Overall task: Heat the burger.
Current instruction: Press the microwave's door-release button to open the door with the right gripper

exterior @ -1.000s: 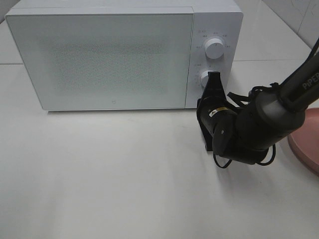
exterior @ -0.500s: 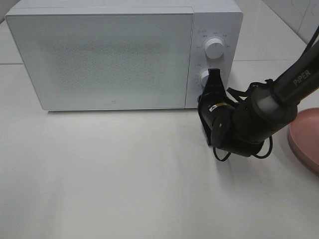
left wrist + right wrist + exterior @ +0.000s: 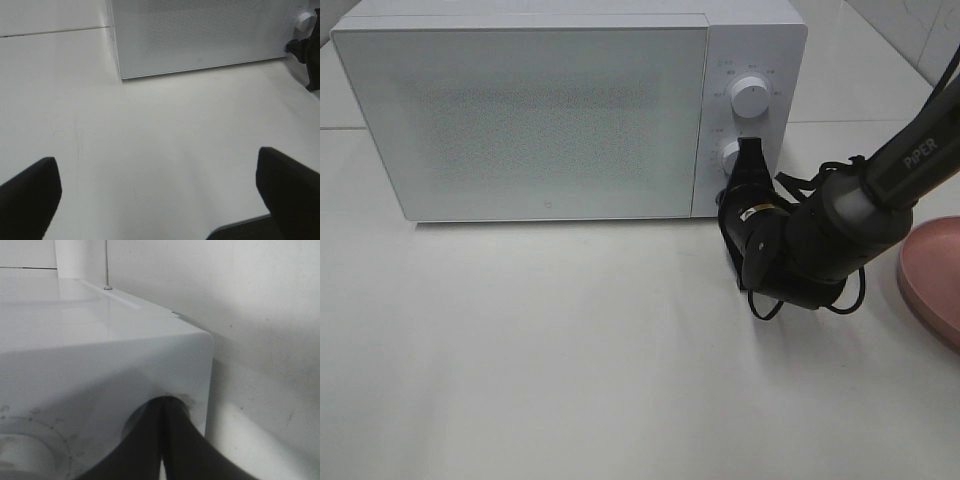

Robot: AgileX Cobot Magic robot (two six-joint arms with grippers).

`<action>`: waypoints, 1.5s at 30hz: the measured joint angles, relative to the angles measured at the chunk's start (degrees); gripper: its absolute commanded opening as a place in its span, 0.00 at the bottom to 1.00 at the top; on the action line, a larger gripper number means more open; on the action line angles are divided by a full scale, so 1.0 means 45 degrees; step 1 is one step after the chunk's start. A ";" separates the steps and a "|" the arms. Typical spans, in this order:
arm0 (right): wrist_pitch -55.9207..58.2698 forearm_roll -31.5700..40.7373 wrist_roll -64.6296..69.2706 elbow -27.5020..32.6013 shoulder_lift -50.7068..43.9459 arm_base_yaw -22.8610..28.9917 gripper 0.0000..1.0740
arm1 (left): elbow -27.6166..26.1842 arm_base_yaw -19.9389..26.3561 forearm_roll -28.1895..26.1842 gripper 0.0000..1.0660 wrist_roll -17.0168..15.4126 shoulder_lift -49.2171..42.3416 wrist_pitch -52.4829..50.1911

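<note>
Spreading under everything, the white worktop (image 3: 570, 360) is carrying a white microwave (image 3: 540, 110) whose door is sitting closed. The black right arm (image 3: 880, 185) is reaching in from the right toward the control panel. A pink plate (image 3: 932, 280) is lying at the worktop's right edge, partly cut off. The right claw (image 3: 751, 152) is holding its fingers pressed together, with the tips right at the lower knob (image 3: 729, 157), beneath the upper knob (image 3: 751, 97). The left claw (image 3: 160, 192) is hanging above the worktop with fingers spread wide, gripping nothing. The burger is showing in no view, so its look and place cannot be told.
</note>
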 measured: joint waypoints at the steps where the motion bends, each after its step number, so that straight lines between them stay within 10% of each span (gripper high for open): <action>1: 0.0000 0.0000 0.0000 0.0000 0.0000 0.0000 0.00 | 0.0000 0.0000 0.0000 0.92 0.0000 0.0000 0.0000; 45: 0.0611 -0.0127 -0.0407 -0.0140 -0.0216 -0.0025 0.00 | 0.0000 0.0000 0.0000 0.92 0.0000 0.0000 0.0000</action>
